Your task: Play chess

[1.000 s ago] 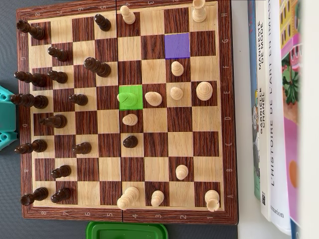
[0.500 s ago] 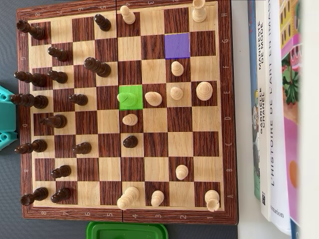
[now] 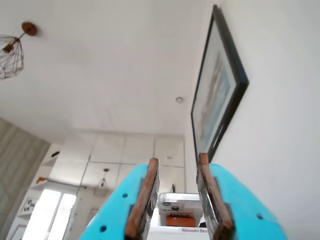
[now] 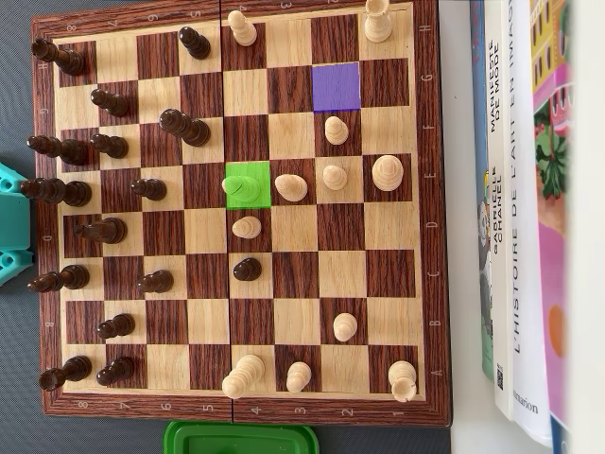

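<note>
Wooden chessboard (image 4: 241,213) long axis runs top-bottom overhead; turquoise jaws parted, empty.

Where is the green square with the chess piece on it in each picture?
Overhead view: the green square lies near the middle of the chessboard, left of a light piece.
Wrist view: not in it; the camera points up at the ceiling, a framed picture and the tool.
Shared landmark: none; only the arm's turquoise plastic shows in both.
</note>
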`<state>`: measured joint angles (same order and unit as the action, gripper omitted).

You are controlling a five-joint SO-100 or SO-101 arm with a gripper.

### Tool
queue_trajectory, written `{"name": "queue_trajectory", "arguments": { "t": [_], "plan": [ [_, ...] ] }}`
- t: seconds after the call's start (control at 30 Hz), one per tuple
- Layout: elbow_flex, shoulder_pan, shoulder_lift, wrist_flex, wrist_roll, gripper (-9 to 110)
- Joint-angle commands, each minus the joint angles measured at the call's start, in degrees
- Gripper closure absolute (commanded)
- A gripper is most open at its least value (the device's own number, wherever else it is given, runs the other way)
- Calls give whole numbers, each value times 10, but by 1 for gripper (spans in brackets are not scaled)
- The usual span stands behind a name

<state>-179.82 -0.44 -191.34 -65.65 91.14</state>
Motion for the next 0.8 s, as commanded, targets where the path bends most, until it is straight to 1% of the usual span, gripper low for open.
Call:
{"name": "queue_trajectory", "arguments": {
  "t": [0.0,0.17,0.43,0.77],
  "plan": [
    [-11,3,-5,-47,0,89],
    [-11,4,-5,-116,0,89],
    [-11,4,-5,-193,-1,89],
    [-11,4,-5,-265,-1,89]
  ]
}}
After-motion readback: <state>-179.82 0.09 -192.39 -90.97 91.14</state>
